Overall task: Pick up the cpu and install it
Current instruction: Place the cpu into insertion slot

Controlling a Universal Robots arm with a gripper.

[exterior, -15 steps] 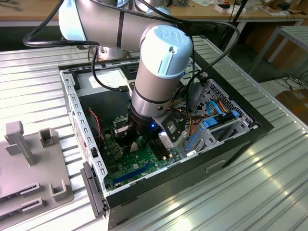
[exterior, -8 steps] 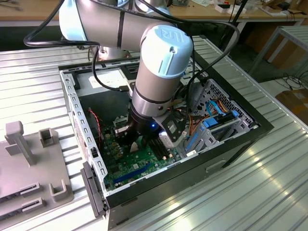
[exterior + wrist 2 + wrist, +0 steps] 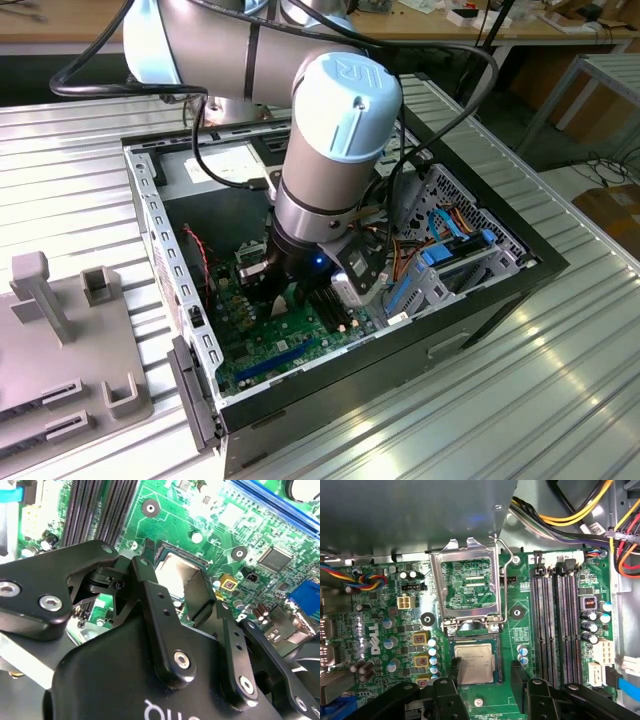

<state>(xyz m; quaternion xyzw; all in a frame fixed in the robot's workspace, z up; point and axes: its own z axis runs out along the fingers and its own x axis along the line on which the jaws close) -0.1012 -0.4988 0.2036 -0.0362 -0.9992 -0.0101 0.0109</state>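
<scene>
Black gripper (image 3: 486, 666) fingers (image 3: 519, 677) sit closest in both wrist views, spread apart with a gap between them. In that gap lies the cpu (image 3: 475, 662), a small silvery square, flat in its socket on the green motherboard (image 3: 515, 630). One finger hides a bit of the cpu's edge. The other stands just beside the socket. I cannot tell if either finger touches the chip. Past the cpu, the metal socket frame (image 3: 465, 585) is flipped up and open, with its thin wire lever (image 3: 505, 580) raised beside it. Long black memory slots (image 3: 555, 625) run near the socket. In the exterior view the robot arm (image 3: 335, 150) reaches down into an open computer case (image 3: 480, 310) lying on a ribbed metal bench (image 3: 560, 400). A grey plastic holder (image 3: 60, 350) sits on the bench at the exterior view's left.
</scene>
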